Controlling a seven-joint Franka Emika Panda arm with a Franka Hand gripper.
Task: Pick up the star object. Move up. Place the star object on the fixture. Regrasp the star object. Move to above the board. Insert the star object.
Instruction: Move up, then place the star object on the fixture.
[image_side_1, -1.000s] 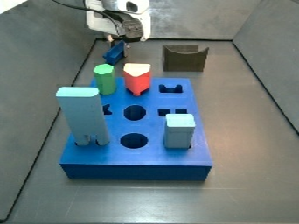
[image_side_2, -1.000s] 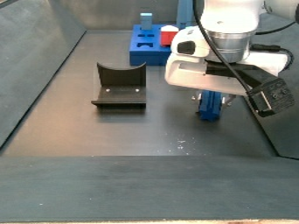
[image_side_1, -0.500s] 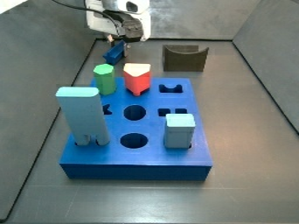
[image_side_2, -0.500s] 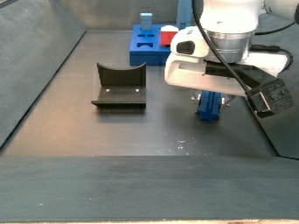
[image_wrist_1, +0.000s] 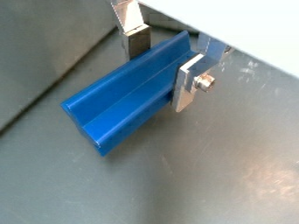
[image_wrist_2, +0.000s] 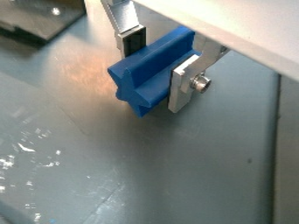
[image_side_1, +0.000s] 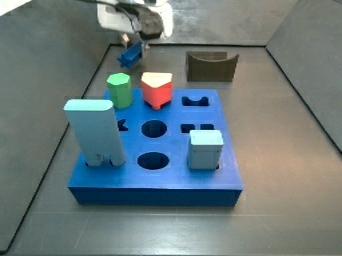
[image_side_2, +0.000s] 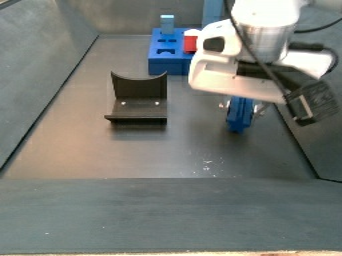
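Observation:
The star object (image_wrist_1: 126, 98) is a dark-blue prism with a star-shaped end, and my gripper (image_wrist_1: 162, 63) is shut on it, one silver finger on each side. Both wrist views show this grip; the star end (image_wrist_2: 142, 77) points out sideways. In a side view the gripper (image_side_2: 243, 98) hangs to the right of the fixture (image_side_2: 136, 97), with the star object (image_side_2: 241, 115) just off the floor. From the other side the gripper (image_side_1: 134, 40) and star object (image_side_1: 134, 50) sit behind the board (image_side_1: 160, 186), left of the fixture (image_side_1: 210, 67).
On the board stand a green peg (image_side_1: 120, 90), a red peg (image_side_1: 158, 90), a tall pale-blue block (image_side_1: 94, 130) and a small pale-blue square block (image_side_1: 205, 150). Dark walls enclose the floor on both sides. The board (image_side_2: 170, 52) lies near the fixture.
The gripper has risen a little with the star object in it; the piece now sits higher above the floor. Nothing else has moved.

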